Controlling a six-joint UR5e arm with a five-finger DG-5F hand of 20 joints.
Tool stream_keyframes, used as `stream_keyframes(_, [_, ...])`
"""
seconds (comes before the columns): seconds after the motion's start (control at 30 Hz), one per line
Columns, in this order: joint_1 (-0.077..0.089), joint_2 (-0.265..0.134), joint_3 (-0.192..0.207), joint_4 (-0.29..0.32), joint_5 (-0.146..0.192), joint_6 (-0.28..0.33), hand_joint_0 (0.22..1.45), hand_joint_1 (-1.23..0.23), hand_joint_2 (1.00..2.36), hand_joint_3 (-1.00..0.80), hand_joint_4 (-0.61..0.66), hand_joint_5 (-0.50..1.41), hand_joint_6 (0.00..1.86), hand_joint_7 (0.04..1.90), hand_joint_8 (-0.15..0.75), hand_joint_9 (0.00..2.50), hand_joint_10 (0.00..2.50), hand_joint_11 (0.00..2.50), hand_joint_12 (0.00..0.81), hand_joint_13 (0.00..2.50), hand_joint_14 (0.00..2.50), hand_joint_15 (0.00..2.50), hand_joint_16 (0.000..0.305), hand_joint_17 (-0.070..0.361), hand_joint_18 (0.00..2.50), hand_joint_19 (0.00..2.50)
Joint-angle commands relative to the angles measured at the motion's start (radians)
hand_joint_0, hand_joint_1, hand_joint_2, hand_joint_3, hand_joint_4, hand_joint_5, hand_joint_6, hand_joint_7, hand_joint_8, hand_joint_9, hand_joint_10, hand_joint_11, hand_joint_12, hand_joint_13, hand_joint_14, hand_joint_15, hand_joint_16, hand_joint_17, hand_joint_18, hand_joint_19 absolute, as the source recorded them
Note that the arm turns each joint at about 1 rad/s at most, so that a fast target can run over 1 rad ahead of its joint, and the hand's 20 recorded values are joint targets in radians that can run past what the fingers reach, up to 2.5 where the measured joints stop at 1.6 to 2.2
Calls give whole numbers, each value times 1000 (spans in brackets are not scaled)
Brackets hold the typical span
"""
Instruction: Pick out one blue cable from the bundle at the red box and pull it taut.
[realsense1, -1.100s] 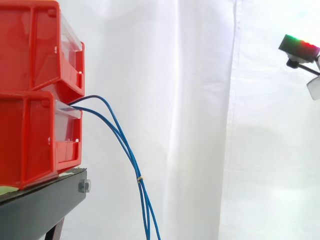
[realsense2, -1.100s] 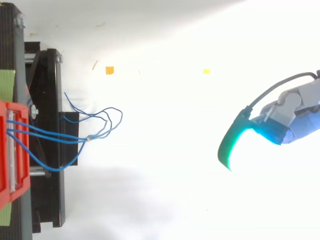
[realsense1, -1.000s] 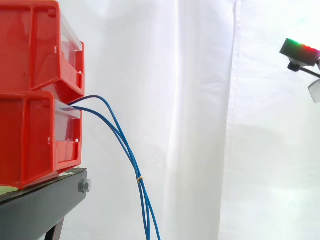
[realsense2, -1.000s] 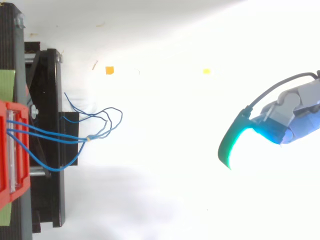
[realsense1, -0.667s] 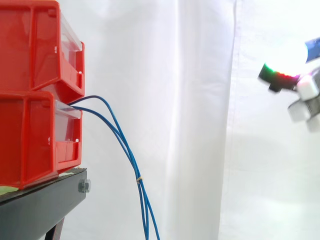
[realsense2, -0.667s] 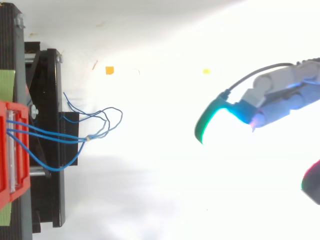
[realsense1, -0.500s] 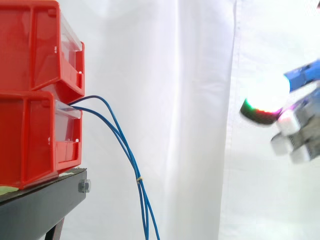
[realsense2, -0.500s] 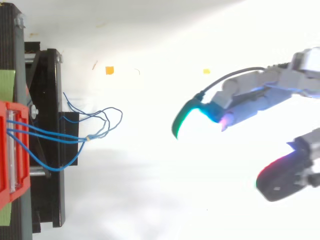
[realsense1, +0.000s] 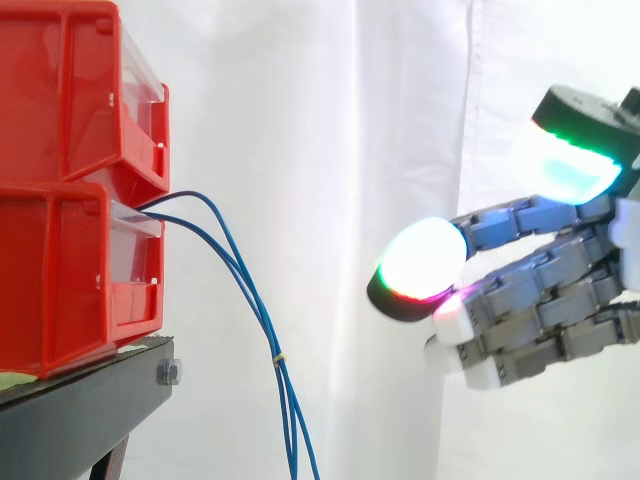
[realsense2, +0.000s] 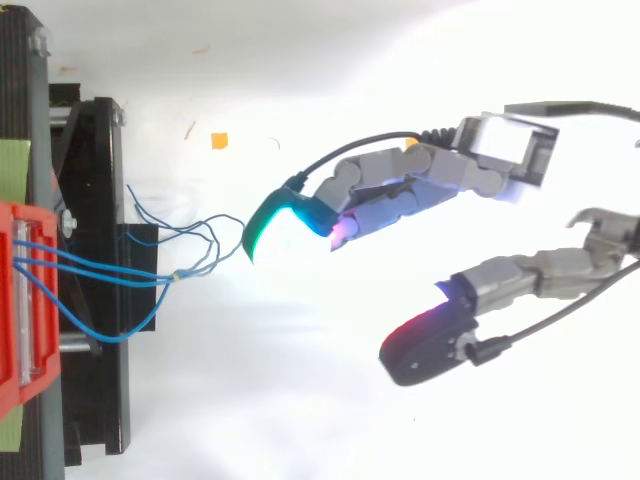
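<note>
Entry, approach stage: we are logging the grey jointed hand (realsense2: 420, 185) as advancing from three o'clock toward nine, fingers outstretched and holding nothing, now nearing but not touching the thin blue cables (realsense1: 245, 290) drooping from the lower red plastic bin (realsense1: 60, 280), so selection is still pending.

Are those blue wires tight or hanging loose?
Loose. The blue cables sag in curves from the red box; the open hand is apart from them.

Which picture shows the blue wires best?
The top view: the blue cables spread out there, with loops and loose ends beyond the red box. The side view shows them as close strands hanging down from that box.
</note>
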Motion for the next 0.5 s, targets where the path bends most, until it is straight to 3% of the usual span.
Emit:
stream_keyframes(0.0, [0,-29,4,37,5,-34,534,-645,1001,-483,213,-174,502,765,277,724,5,179,330,509,5,146,39,87,318,267])
stream_keyframes(0.03, [0,-55,8,68,5,-52,534,-646,1001,-482,214,-173,502,765,277,725,6,173,329,507,5,146,39,87,318,267])
stream_keyframes(0.17, [2,-55,8,118,19,-115,535,-643,1001,-481,217,-170,502,768,277,728,6,186,329,512,5,144,39,87,315,264])
stream_keyframes(0.33, [8,-56,8,134,83,-259,536,-634,1001,-478,218,-169,502,771,279,747,7,200,328,514,5,152,38,87,313,269])
stream_keyframes(0.47, [14,-82,9,134,125,-301,536,-627,1002,-475,223,-168,502,771,280,748,7,208,328,515,5,152,38,86,315,265])
